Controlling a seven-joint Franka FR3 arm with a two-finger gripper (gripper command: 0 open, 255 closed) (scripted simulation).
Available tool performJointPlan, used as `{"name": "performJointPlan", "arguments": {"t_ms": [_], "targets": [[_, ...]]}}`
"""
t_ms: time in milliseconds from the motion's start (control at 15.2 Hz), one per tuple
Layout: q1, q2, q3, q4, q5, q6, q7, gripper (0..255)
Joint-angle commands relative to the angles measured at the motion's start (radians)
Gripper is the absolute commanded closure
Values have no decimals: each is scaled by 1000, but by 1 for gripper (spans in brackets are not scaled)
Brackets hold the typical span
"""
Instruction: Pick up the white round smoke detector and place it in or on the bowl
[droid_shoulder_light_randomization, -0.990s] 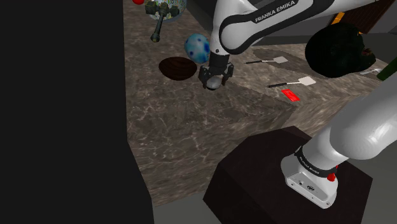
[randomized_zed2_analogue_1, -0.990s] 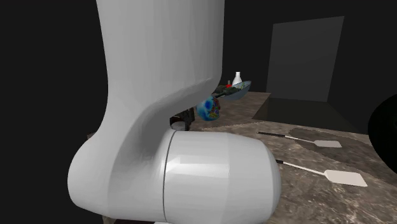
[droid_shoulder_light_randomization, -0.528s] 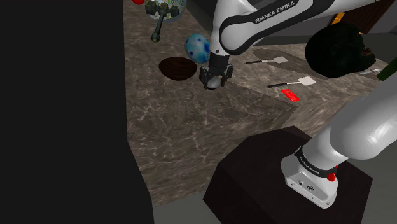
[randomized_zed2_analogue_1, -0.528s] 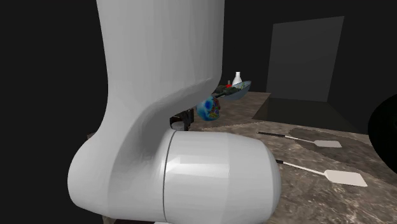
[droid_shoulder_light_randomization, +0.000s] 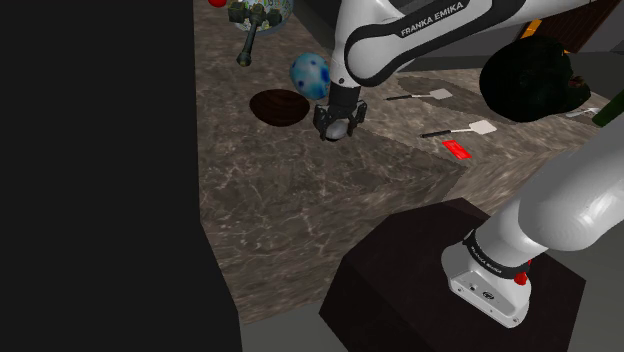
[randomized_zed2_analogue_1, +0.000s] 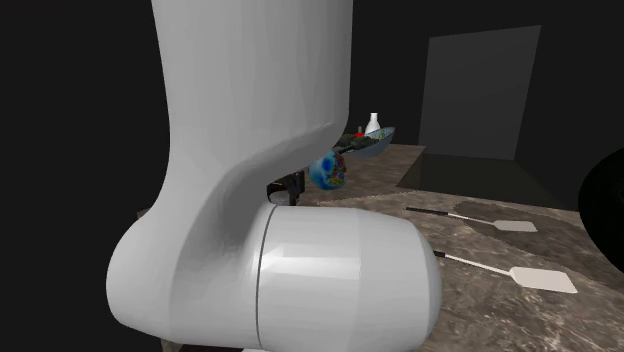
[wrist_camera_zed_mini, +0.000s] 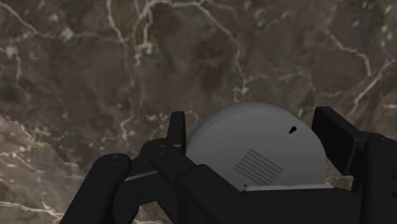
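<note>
My black gripper (droid_shoulder_light_randomization: 337, 131) hangs just above the dark marbled table (droid_shoulder_light_randomization: 300, 210), shut on the round pale-grey smoke detector (droid_shoulder_light_randomization: 339, 125). In the wrist view the detector (wrist_camera_zed_mini: 254, 153) is a domed disc with a vent grille and a small hole. One finger (wrist_camera_zed_mini: 177, 127) clasps one side of it and the other finger (wrist_camera_zed_mini: 336, 130) the opposite side. The gripper (wrist_camera_zed_mini: 252, 122) looks down on bare marble. The dark brown bowl (droid_shoulder_light_randomization: 278, 106) stands on the table a short way to the shoulder view's left of the gripper.
A blue speckled ball (droid_shoulder_light_randomization: 309, 73) sits just behind the bowl. Two white-bladed spatulas (droid_shoulder_light_randomization: 430, 95) (droid_shoulder_light_randomization: 470, 128) and a red item (droid_shoulder_light_randomization: 457, 150) lie to the right. A glass dish of objects (droid_shoulder_light_randomization: 258, 12) stands at the back. Left of the table edge is a black area.
The gripper has closed on the smoke detector over the last second. In the last half second nothing moved.
</note>
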Motion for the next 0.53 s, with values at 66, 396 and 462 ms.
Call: {"name": "performJointPlan", "arguments": {"t_ms": [66, 396, 462], "targets": [[0, -8, 0, 6, 1, -14, -1, 255], [0, -43, -3, 41, 7, -83, -5, 255], [0, -50, -3, 48, 8, -97, -5, 255]]}}
